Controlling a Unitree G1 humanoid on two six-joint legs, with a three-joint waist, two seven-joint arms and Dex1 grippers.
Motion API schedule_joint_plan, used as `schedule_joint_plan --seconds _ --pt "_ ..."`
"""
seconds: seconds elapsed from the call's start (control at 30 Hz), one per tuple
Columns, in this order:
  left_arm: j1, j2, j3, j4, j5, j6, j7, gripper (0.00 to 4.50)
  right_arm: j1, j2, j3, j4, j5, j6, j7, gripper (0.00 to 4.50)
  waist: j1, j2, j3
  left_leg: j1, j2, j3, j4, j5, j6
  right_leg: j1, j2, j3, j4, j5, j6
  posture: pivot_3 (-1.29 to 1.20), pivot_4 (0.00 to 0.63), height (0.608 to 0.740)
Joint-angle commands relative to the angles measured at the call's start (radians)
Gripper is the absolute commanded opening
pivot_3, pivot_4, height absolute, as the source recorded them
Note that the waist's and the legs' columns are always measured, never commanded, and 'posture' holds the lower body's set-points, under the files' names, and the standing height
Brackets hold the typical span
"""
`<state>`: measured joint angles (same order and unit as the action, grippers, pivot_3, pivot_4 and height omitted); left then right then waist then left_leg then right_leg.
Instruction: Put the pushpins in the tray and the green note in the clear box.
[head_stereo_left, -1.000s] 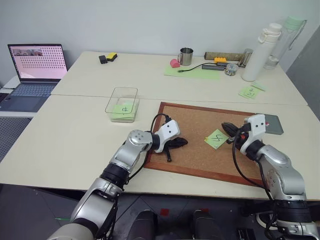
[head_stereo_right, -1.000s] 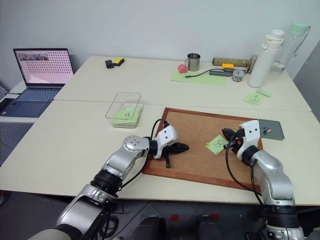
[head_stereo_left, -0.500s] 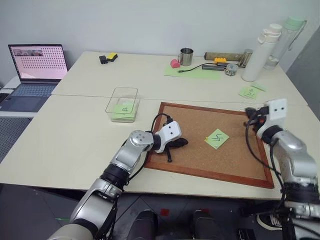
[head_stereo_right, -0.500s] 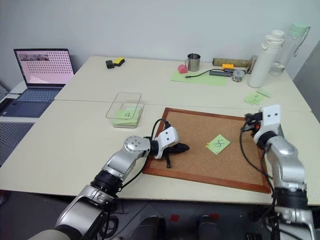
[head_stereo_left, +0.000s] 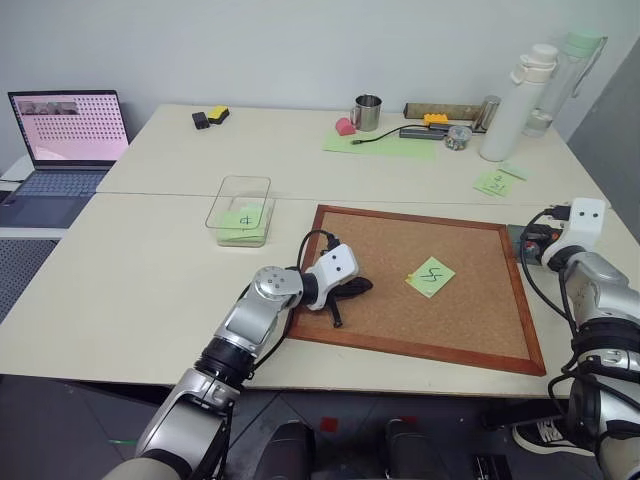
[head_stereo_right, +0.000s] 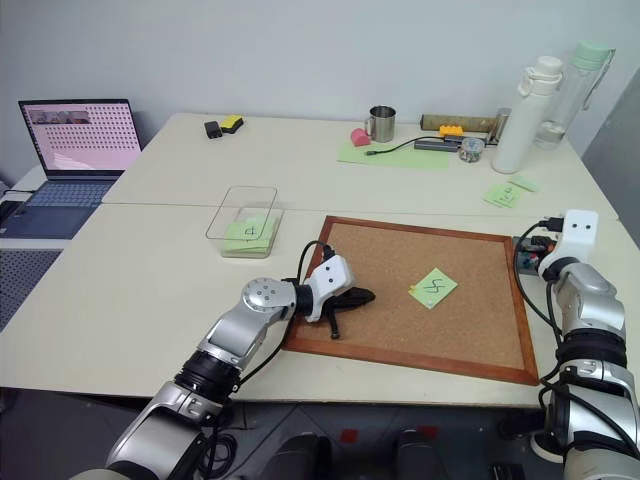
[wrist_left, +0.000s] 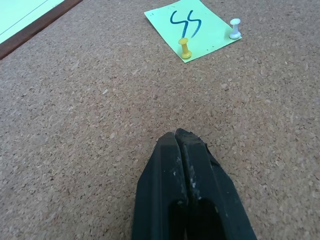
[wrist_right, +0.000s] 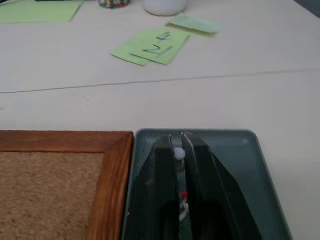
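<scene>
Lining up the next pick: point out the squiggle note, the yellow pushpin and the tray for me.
green note (wrist_left: 192, 26), left wrist view, on the paper beside the squiggle.
yellow pushpin (wrist_left: 185, 48), left wrist view, on its head.
tray (wrist_right: 250, 145), right wrist view, on its bare far corner.

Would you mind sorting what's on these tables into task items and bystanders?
Task items: green note; yellow and white pushpins pinning it; tray; clear box; right gripper over the tray.

Bystanders: laptop; metal mug; white bottle; cork board.

Silver arms, white wrists, seemingly black cables
</scene>
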<state>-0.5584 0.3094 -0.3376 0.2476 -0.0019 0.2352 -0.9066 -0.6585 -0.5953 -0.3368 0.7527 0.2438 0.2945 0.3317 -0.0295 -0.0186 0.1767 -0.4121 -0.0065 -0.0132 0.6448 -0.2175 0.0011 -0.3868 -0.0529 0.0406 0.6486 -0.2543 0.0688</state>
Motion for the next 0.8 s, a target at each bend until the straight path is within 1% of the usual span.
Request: schedule_joint_plan --seconds 0.03,0.1,0.33,0.67,0.8 --pt "0.025 0.016 -0.014 0.006 0.016 0.033 -0.003 0.0 -0.029 -0.023 -0.025 -0.007 0.016 -0.03 0.017 1.3 -0.002 0.0 0.0 0.0 0.0 0.0 0.0 0.0 0.0 0.0 0.0 0.0 0.0 0.0 0.0 0.0 0.15 0.74" --pt "0.024 0.016 -0.014 0.005 0.016 0.035 -0.001 0.0 -0.025 -0.024 -0.027 -0.017 0.023 -0.031 0.025 1.71 -0.002 0.0 0.0 0.0 0.0 0.0 0.0 0.0 0.0 0.0 0.0 0.0 0.0 0.0 0.0 0.0 0.15 0.74" --pt "0.01 0.009 -0.016 0.02 0.018 0.03 -0.001 0.0 0.016 -0.036 -0.028 -0.096 0.045 -0.017 0.077 1.71 -0.002 0.0 0.0 0.0 0.0 0.0 0.0 0.0 0.0 0.0 0.0 0.0 0.0 0.0 0.0 0.0 0.15 0.74" --pt "-0.019 -0.009 -0.022 0.058 0.019 0.013 -0.005 0.0 0.049 -0.043 -0.038 -0.143 0.068 0.033 0.091 1.71 0.0 0.0 0.0 0.0 0.0 0.0 0.0 0.0 0.0 0.0 0.0 0.0 0.0 0.0 0.0 0.0 0.15 0.74" --pt "-0.027 -0.012 -0.021 0.072 0.02 0.006 -0.006 0.0 0.06 -0.047 -0.022 -0.163 0.048 0.011 0.094 1.71 0.0 0.0 0.0 0.0 0.0 0.0 0.0 0.0 0.0 0.0 0.0 0.0 0.0 0.0 0.0 0.0 0.15 0.74"
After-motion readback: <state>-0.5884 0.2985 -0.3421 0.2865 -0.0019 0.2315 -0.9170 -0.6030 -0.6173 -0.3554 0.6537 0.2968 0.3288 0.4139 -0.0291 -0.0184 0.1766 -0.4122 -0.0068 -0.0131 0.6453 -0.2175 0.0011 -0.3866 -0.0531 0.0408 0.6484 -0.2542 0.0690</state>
